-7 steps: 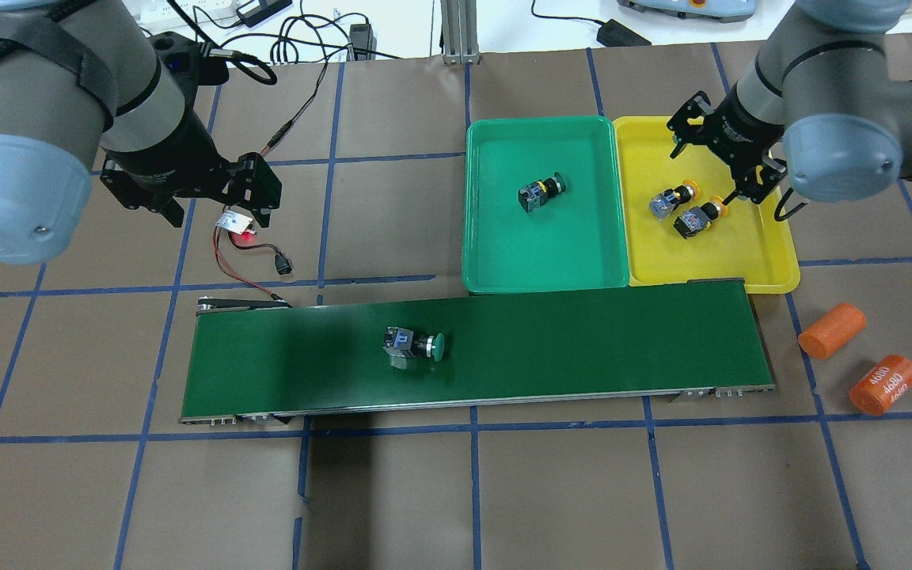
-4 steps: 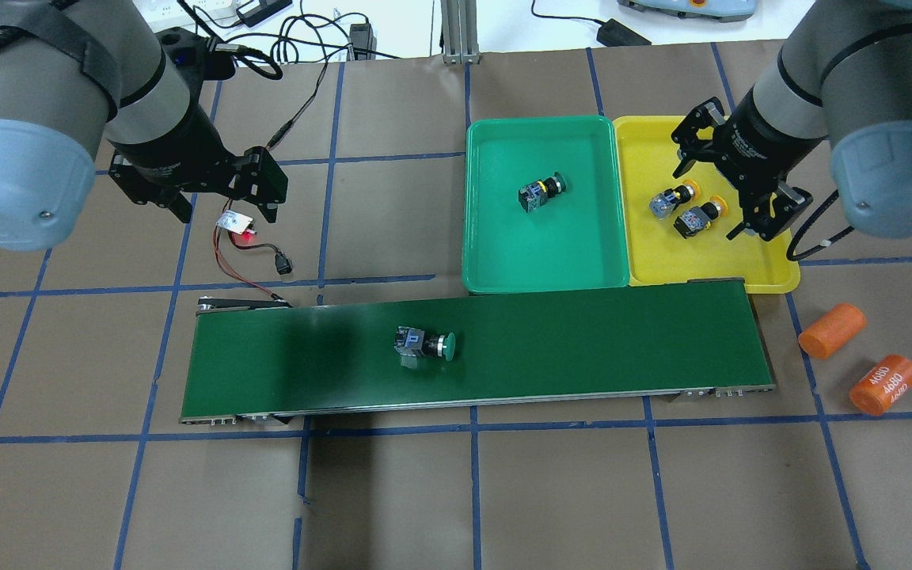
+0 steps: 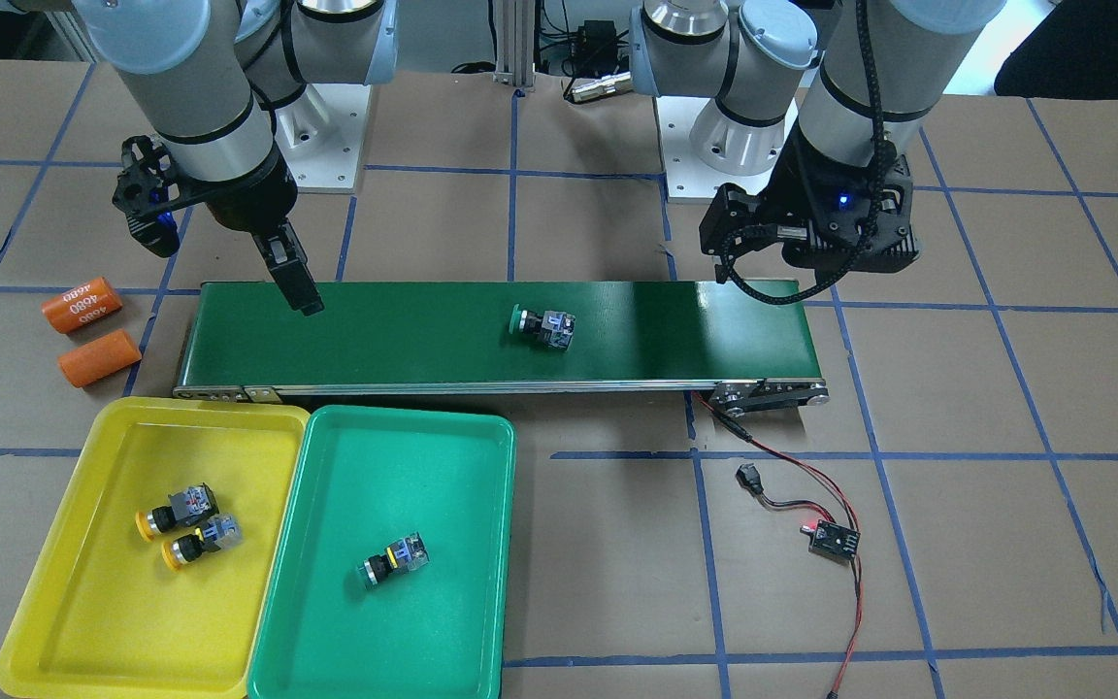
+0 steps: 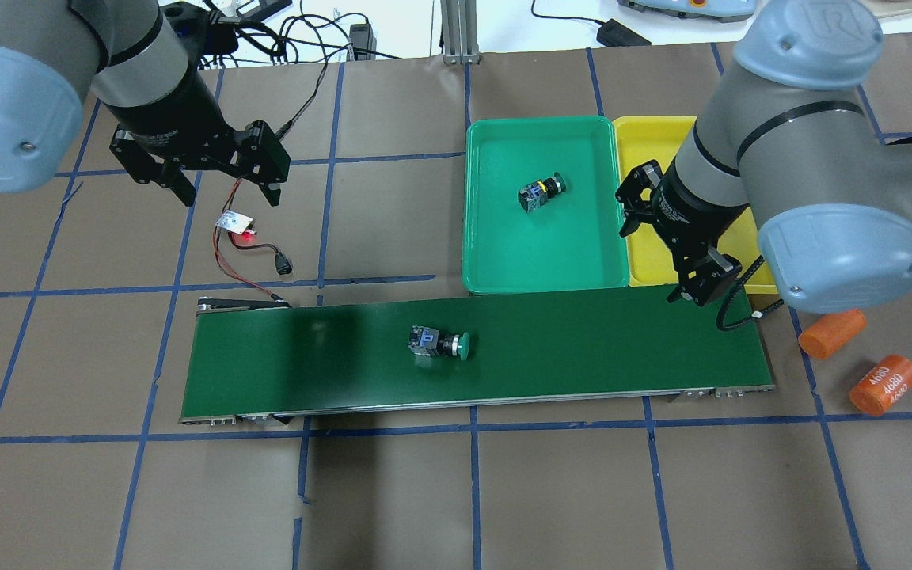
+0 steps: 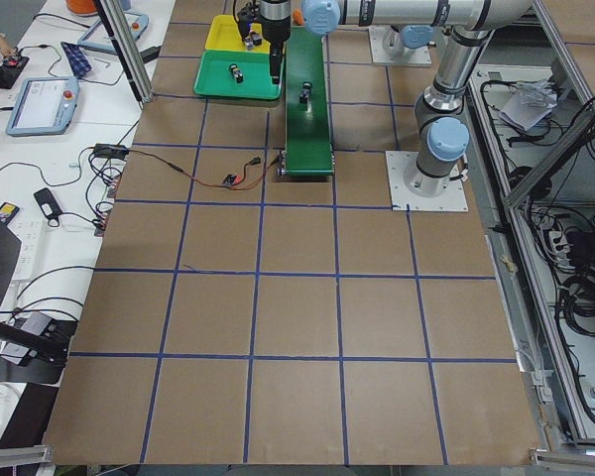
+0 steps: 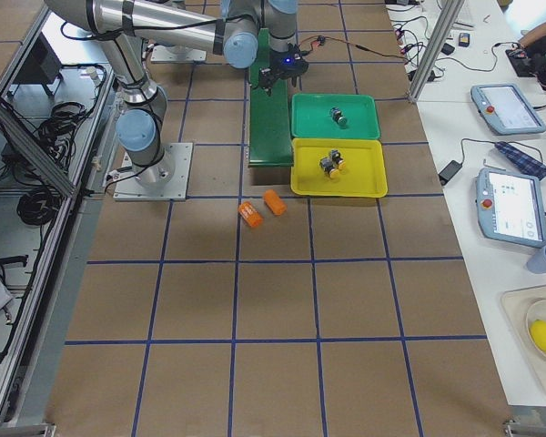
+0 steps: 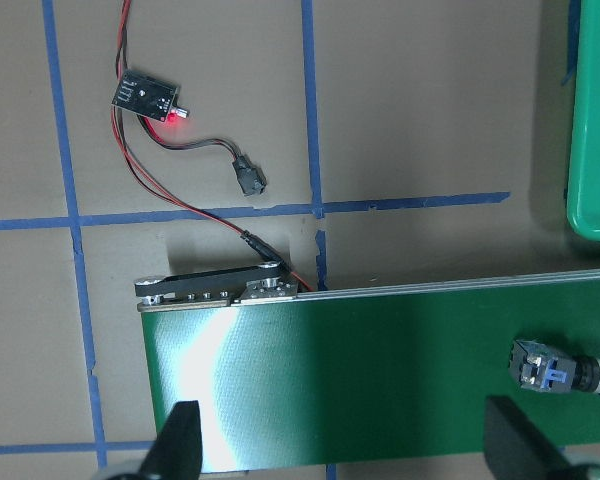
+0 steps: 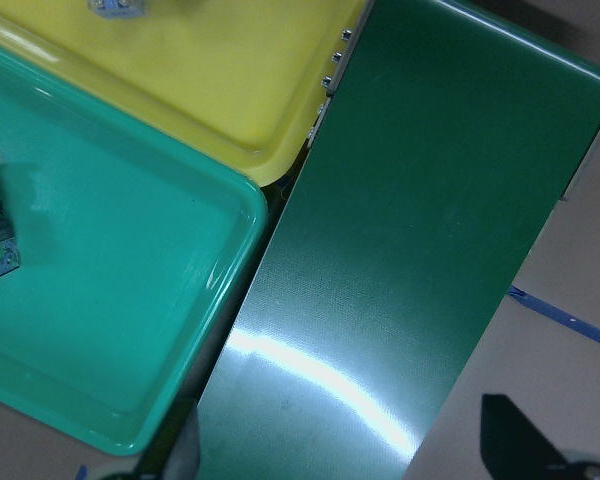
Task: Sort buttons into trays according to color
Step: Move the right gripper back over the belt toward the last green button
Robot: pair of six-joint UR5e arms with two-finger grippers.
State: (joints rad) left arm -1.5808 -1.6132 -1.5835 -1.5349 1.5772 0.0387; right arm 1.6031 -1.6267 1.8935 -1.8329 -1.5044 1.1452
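On the yellow tray (image 3: 64, 582) you've both yellow buttons (image 3: 176, 510), one green button (image 3: 392, 561) in the green tray (image 3: 443, 621) — the last green button (image 3: 542, 325) (on its side) lies mid conveyor belt (image 3: 404, 335). Left gripper (image 4: 228, 194), right gripper (image 4: 656, 261): wide, empty.

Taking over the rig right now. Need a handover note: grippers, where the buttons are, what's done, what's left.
Left gripper: open and empty, hovering over the left part of the conveyor belt.
Right gripper: open and empty, over the belt's right end at the edge of the yellow tray.
Done: one yellow button and the other yellow button lie in the yellow tray. One green button lies in the green tray.
Left: the second green button lies on its side mid-belt, ungrasped. It goes to the green tray.
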